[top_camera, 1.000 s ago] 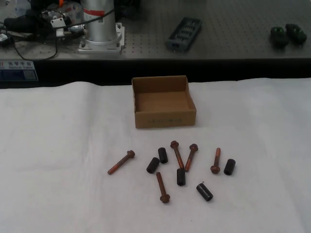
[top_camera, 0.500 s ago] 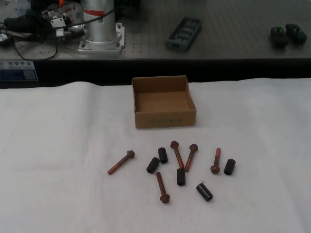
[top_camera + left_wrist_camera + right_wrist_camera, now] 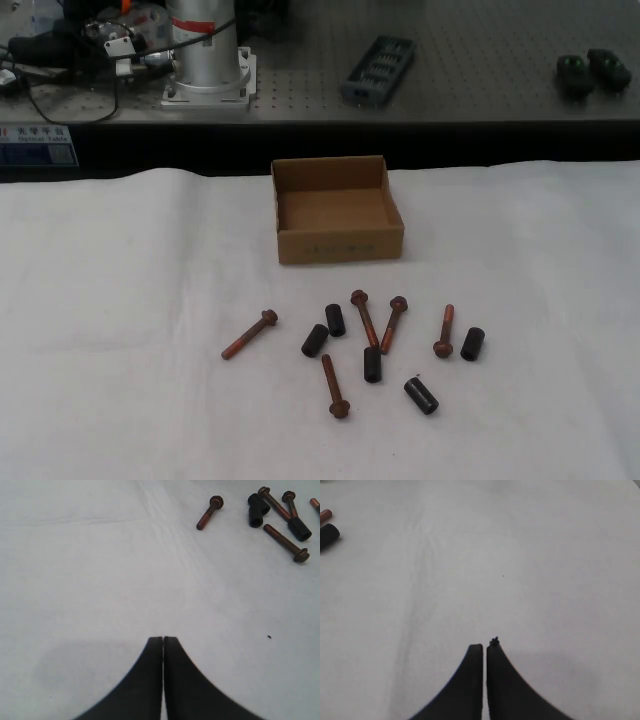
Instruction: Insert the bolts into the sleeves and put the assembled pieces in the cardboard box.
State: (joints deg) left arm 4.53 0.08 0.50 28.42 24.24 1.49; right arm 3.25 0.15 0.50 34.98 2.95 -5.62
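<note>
**Left end effector** [image 3: 163, 642]: mine. Fingers pressed together, holding nothing. It hangs over bare cloth [image 3: 120, 300], with the parts lying ahead of it.

**Right end effector** [image 3: 484, 647]: mine. Fingers pressed together, holding nothing, over bare cloth on the other side of the parts. Both will have to spread before any pick, I judge.

**Bolts** [image 3: 365, 318]: five, copper-coloured, lying flat and loose on the cloth in the lower centre of the high view. One outlier [image 3: 250, 334] lies left of the cluster.

**Sleeves** [image 3: 335, 320]: five, black, lying on their sides among the bolts. None has a bolt in it, so I judge assembly not yet begun.

**Box** [image 3: 340, 245]: cardboard, open-topped, apparently empty. It stands at frame centre, just above the scatter and apart from it, probably so finished pieces need only a short carry.

**Tabletop** [image 3: 560, 430]: covered by the white cloth, likely to keep round parts from rolling.
</note>
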